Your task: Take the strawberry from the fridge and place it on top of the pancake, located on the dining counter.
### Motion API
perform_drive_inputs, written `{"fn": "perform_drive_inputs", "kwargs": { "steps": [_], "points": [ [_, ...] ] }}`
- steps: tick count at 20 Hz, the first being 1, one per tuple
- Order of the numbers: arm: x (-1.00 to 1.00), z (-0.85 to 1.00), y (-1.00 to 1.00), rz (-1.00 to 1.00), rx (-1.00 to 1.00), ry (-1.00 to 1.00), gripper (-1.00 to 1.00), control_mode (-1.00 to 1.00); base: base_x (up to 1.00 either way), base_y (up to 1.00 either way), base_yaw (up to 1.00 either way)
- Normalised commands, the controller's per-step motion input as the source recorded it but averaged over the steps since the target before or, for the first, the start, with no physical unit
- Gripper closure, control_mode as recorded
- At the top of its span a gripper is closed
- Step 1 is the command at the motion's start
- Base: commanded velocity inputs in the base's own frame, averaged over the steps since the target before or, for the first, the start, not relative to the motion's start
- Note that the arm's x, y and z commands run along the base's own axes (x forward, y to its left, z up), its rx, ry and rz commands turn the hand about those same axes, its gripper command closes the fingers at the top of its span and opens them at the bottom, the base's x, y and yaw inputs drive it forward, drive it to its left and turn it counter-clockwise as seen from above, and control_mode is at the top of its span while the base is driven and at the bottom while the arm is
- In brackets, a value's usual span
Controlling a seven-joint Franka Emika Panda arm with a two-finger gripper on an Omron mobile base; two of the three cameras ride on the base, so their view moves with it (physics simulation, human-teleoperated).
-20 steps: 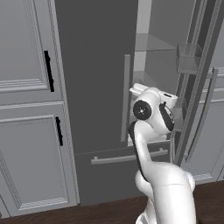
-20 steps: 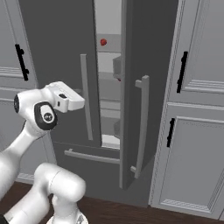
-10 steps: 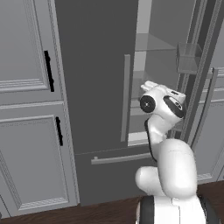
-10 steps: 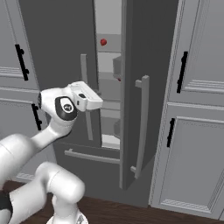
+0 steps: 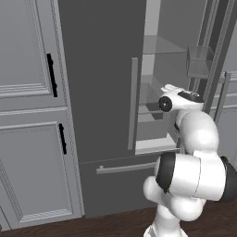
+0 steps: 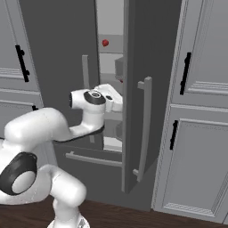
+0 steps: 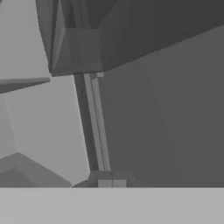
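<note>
Left base view: the fridge (image 5: 102,92) stands with its right door swung partly out, leaving a tall narrow gap onto the pale interior and glass shelves. The arm is folded up in front of the bottom drawer with the hand pushed toward that gap, and the claw (image 5: 167,88) sits at the gap's lower part, by the inside of the right door. Judged purpose: the hand is wedged in the opening to work the door wider, since the gap looks too tight for a clean reach to the shelves. Right base view: the strawberry (image 6: 105,42) rests on an upper shelf, far inside and well above the hand; the claw (image 6: 116,99) is close against the inner edge of the right door (image 6: 147,89), whose handle (image 6: 144,124) hangs on the near face. Free room is poor here: door edge on the right, left door face on the left, shelf fronts beyond. The grey cabinets (image 6: 196,111) to the right limit how far that door may swing. Hand view: the fingertips (image 7: 111,181) stand pressed together, nothing held, looking along a door seam and a door bin, very near.
</note>
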Motion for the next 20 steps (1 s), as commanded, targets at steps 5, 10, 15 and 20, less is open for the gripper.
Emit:
{"fn": "perform_drive_inputs", "kwargs": {
  "steps": [5,10,15,20],
  "points": [
    [-0.01,-0.01,-1.00,0.00,0.08,-0.05,1.00,-1.00,0.00,0.00,0.00],
    [-0.43,0.00,-1.00,0.00,0.13,-0.05,1.00,-1.00,0.00,0.00,0.00],
    [-0.02,0.09,-1.00,-0.01,0.13,-0.03,1.00,-1.00,0.00,0.00,0.00],
    [-0.01,0.47,-0.79,-0.02,0.09,-0.09,1.00,-1.00,0.00,0.00,0.00]
  ]
}}
